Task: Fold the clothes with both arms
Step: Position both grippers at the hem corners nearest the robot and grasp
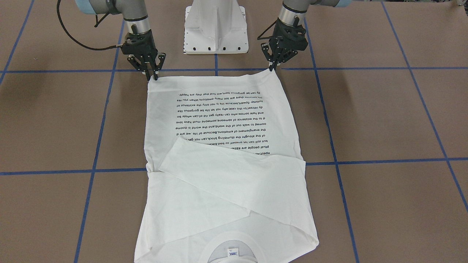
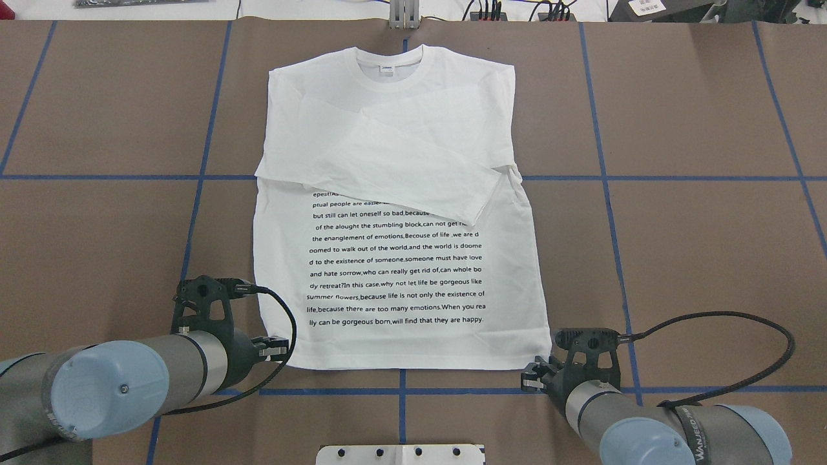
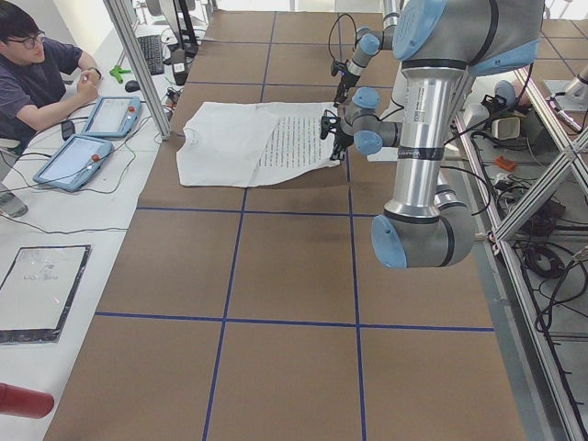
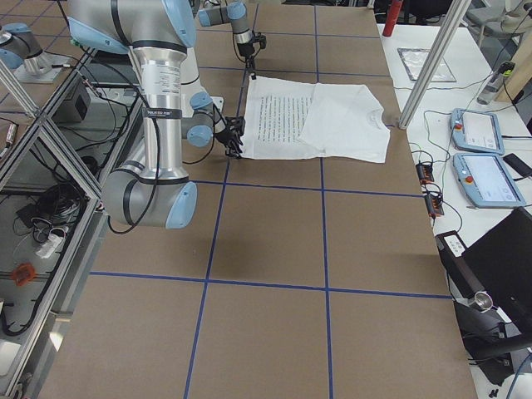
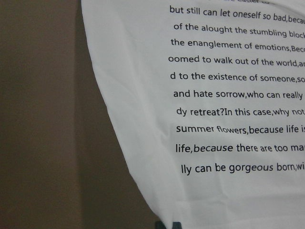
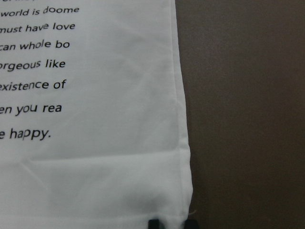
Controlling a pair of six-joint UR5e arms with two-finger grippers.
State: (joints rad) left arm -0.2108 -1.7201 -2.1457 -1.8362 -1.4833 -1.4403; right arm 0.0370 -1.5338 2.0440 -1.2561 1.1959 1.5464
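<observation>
Printed text: black lines (image 2: 395, 271) run across the front of the white T-shirt (image 2: 400, 213). The last one reads "lly can be gorgeous born,will find that they are happy.", and above it are "life,because there are too many emotions.When you rea" and "summer flowers,because life is not only the existence of" (words are cut off at both margins).
Neck label: a small tag (image 2: 386, 69) sits inside the collar — its writing is too small to read.
T-shirt position: it lies flat and print side up in the middle of the brown table (image 2: 678, 258), collar away from the robot and hem toward it. One long sleeve (image 2: 413, 161) is folded slantwise across the chest and covers the top lines of print.
Left gripper: the left gripper (image 1: 272, 67) is at the hem corner on its own side, fingers drawn together on the cloth, which rises to them in a small peak. Its wrist view shows two dark fingertips (image 5: 177, 225) at that corner.
Right gripper: the right gripper (image 1: 151, 76) is at the other hem corner. Its two fingertips (image 6: 153, 223) stand a narrow gap apart with the corner's edge between them — closing on it.
Hem: it dips slightly between the two corners.
Table markings: blue tape lines (image 2: 402, 413) form a grid.
Base: the white pedestal (image 1: 216, 33) stands between the two grippers, just behind the hem.
Table's far side: a person (image 3: 41, 69) sits by two tablets (image 3: 75, 158).
</observation>
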